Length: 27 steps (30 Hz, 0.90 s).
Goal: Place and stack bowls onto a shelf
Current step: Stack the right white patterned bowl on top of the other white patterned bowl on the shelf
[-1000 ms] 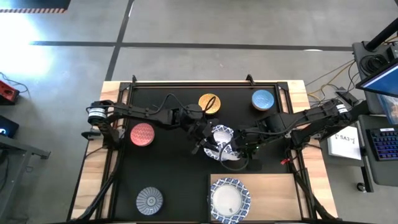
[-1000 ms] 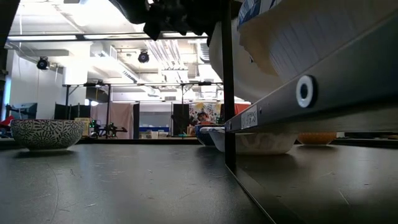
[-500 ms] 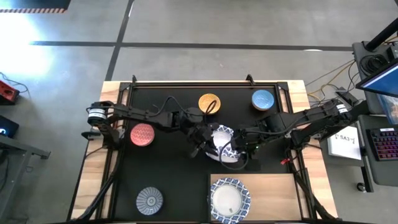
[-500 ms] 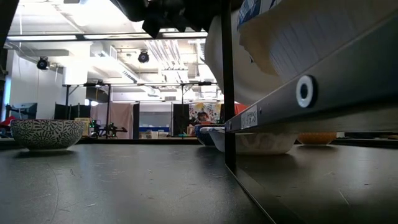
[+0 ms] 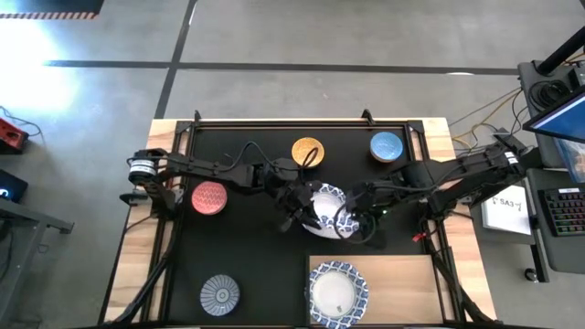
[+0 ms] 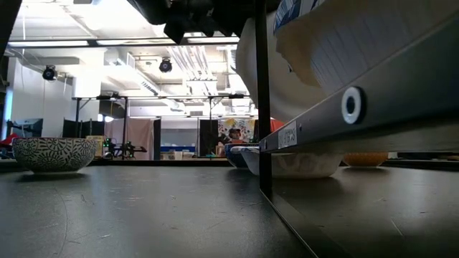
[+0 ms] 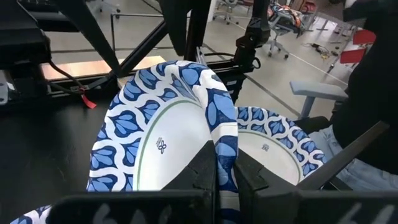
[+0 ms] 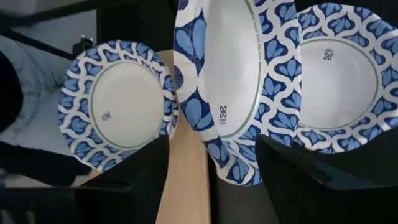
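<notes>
My left gripper is shut on a white bowl with a blue patterned rim over the middle of the black mat. A second such bowl lies on the mat just beyond it. A third sits on the light-wood shelf at the near edge. My right gripper stands open on the held bowl's right, one finger on either side, touching nothing. The orange, blue, pink and grey-striped small bowls rest on the mat. My left gripper pinches the patterned rim of the bowl between its two fingers, coming from the table's left. The bowl is tipped steeply, its inside facing the gripper, and is raised above the bowl on the mat.
A metal frame runs round the black mat. The shelf fills the near right corner, with bare wood to the right of its bowl. Open mat lies between the grey-striped bowl and the shelf.
My right gripper has opened, let go of the patterned bowl and drawn back a little toward the table's right edge. My left gripper has kept its hold, and the bowl stays tipped over the middle of the mat.
</notes>
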{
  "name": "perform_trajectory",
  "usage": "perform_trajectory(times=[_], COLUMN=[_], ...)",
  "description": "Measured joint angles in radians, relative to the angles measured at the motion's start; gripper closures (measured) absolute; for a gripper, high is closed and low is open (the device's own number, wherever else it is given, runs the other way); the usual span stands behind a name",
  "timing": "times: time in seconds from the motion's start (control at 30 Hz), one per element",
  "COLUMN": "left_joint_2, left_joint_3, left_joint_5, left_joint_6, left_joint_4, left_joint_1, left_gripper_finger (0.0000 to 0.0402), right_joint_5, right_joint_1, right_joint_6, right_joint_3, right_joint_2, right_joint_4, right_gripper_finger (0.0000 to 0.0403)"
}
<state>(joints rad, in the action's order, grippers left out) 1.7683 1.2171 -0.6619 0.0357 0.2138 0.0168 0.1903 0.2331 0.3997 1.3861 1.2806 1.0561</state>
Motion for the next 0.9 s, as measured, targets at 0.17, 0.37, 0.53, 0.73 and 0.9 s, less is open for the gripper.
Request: perform_trajectory(times=[0.17, 0.37, 0.53, 0.73, 0.9], left_joint_2=[0.0, 0.0, 0.0, 0.006, 0.014], left_joint_3=[0.0, 0.0, 0.0, 0.0, 0.0], left_joint_5=[0.001, 0.001, 0.07, 0.079, 0.07], left_joint_6=[0.007, 0.088, 0.175, 0.244, 0.261], left_joint_4=[0.03, 0.04, 0.041, 0.093, 0.144], left_joint_1=[-0.033, -0.087, -0.134, -0.162, -0.185], left_gripper_finger=[0.0401, 0.0401, 0.0401, 0.0401, 0.0401], right_joint_5=[-0.007, -0.007, -0.033, -0.085, -0.085], right_joint_1=[0.014, 0.043, 0.046, 0.046, 0.046], right_joint_6=[0.058, 0.075, 0.082, 0.092, 0.126], right_joint_3=[0.0, 0.0, 0.0, 0.0, 0.0], right_joint_2=[-0.005, -0.016, -0.033, -0.036, -0.043], right_joint_4=[-0.009, -0.02, -0.022, -0.018, -0.014], right_gripper_finger=[0.0174, 0.0179, 0.0179, 0.0179, 0.0181])
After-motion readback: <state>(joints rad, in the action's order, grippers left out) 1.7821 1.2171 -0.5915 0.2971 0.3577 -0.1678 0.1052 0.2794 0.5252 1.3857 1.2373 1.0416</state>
